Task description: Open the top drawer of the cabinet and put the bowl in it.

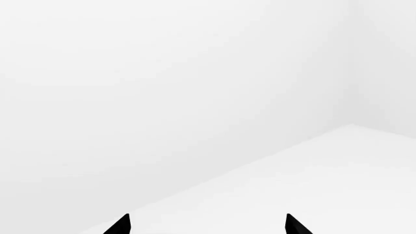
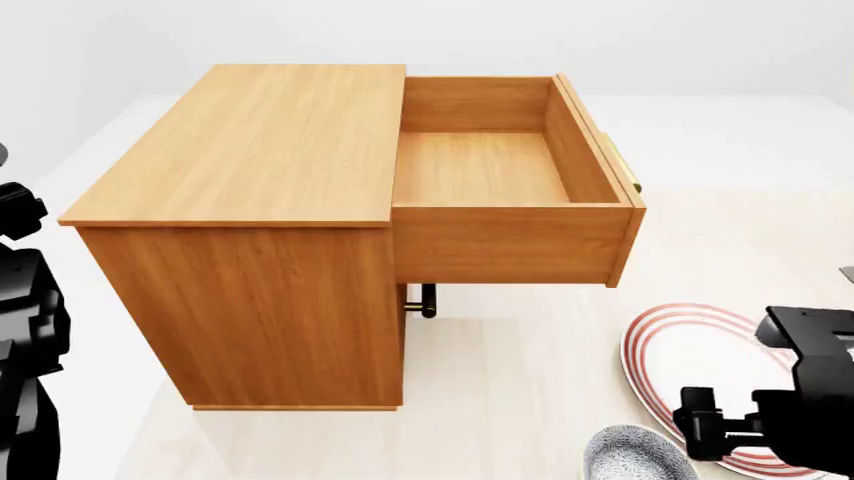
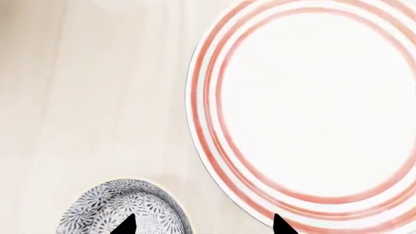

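The top drawer (image 2: 514, 180) of the cabinet (image 2: 254, 230) stands pulled well out to the right in the head view, its shallow wooden box bare inside, with only the wood floor and walls showing. Its brass handle (image 2: 623, 168) peeps out along the far right edge of the drawer front. Below it, a dark bar handle (image 2: 424, 301) of a lower drawer shows under the open box.

On the pale wooden floor (image 2: 521, 380), near and to the right of the cabinet, lies a wide white plate (image 2: 667, 345) with red rings; nothing rests on it. Just beside its near-left rim sits the bowl (image 2: 634, 455), grey-blue and speckled (a flower-like pattern in the right wrist view (image 3: 123, 207)), separated from the plate by a narrow strip of floor. Nothing stands between the bowl and the open drawer.

The right gripper (image 3: 201, 226) hangs over the bowl and the plate's edge, its two black fingertips spread wide apart and holding nothing: one tip shows over the bowl, the other over the plate's rim (image 3: 260, 146). In the head view the right arm (image 2: 787, 400) covers part of the plate.

The left gripper (image 1: 208, 225) has its fingertips parted too, gripping nothing, facing only blank white surfaces.
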Available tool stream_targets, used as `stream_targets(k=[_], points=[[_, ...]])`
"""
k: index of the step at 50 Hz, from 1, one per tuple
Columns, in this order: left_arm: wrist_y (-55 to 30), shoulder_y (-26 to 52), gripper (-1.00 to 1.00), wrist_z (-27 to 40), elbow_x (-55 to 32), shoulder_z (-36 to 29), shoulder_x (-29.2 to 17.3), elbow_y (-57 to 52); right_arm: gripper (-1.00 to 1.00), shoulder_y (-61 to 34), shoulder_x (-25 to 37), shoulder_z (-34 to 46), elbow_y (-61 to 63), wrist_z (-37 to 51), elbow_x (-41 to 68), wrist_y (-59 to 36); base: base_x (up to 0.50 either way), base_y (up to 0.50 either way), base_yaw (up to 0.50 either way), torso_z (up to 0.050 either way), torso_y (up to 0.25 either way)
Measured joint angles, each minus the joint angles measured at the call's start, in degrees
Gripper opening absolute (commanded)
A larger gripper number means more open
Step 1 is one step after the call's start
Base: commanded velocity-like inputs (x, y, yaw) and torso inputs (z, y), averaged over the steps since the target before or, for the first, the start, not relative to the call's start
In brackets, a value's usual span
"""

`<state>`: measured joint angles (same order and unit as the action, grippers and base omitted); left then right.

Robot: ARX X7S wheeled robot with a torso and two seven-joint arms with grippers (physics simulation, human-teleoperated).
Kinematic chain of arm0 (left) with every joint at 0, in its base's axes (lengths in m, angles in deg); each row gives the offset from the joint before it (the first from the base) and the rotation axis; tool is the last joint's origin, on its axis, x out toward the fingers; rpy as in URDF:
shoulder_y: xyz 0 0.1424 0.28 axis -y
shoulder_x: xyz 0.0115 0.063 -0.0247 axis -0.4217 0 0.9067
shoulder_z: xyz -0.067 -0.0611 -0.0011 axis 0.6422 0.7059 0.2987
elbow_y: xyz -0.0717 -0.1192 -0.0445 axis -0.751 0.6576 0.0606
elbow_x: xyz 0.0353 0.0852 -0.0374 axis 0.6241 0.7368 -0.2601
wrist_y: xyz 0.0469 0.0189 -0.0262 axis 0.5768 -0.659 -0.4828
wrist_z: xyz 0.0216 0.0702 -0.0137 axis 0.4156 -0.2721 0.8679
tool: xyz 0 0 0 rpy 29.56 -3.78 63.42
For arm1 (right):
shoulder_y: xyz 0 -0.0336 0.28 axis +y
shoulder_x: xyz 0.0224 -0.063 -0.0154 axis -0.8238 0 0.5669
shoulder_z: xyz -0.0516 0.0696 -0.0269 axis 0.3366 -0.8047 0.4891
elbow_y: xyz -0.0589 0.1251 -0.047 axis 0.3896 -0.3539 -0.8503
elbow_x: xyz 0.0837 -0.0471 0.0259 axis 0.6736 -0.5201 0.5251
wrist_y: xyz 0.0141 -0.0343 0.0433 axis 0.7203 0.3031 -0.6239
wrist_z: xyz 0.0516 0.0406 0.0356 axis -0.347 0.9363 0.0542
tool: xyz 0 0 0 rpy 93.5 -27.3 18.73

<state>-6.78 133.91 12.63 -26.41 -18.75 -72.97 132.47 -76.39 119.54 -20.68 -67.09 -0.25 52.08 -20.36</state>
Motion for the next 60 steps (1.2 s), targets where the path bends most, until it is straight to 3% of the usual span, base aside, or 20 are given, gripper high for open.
stream_targets(k=[55,56,60], points=[[-0.3,0.2,1.00,-0.2,0.0,0.2,0.0,0.0,1.00,6.1,-6.4,5.4,-7.8,-9.1,-8.7,4.3,0.00,0.00,0.00,0.000,0.000],[-0.3,0.2,1.00,-0.2,0.0,0.2,0.0,0.0,-1.00,6.2,-6.6,5.5,-7.9,-9.3,-8.9,4.4,0.00,0.00,0.00,0.000,0.000],[-0.3,0.2,1.00,-0.2,0.0,0.3,0.0,0.0,-1.00,6.4,-6.9,5.9,-8.0,-9.8,-9.7,4.8,0.00,0.00,0.00,0.000,0.000]])
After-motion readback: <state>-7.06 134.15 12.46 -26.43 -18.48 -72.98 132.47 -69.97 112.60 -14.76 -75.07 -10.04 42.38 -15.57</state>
